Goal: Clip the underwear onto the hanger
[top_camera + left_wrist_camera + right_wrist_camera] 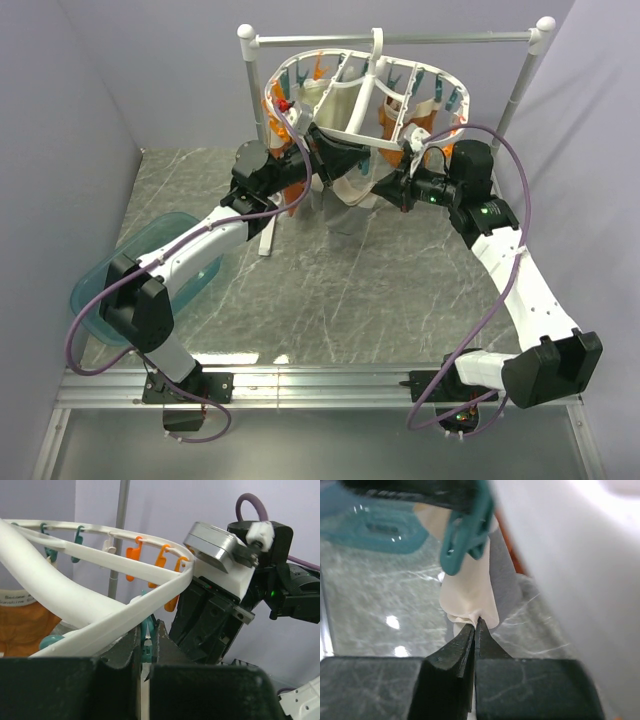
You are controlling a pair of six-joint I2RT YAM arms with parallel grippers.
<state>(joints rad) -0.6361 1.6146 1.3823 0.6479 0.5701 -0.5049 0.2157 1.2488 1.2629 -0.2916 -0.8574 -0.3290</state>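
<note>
- Two arms meet under the hanger (75,605), a white oval frame w/ cross bars hung from a silver rail stand (400,40) at the back of the counter (380,595).
- L gripper (147,642): jaws narrow, pressed on a teal peg (465,540) just below the frame's thick bar. In the R wrist view, dark fingers hold the peg's top end.
- R gripper (475,625): jaws closed, pinching the cream edge of the underwear (470,590).
- Underwear: hangs vertically below the frame, off the counter. Its top edge sits at the mouth of the teal peg; whether the peg bites it, cannot tell. Cream panel faces the R wrist cam, w/ the grey part behind and to the right.
- Orange pegs (132,562): row along the thin outer rim, hanging free.
- Teal tub (110,280): on the counter at far left, beside the L arm, well apart from the hanger.
</note>
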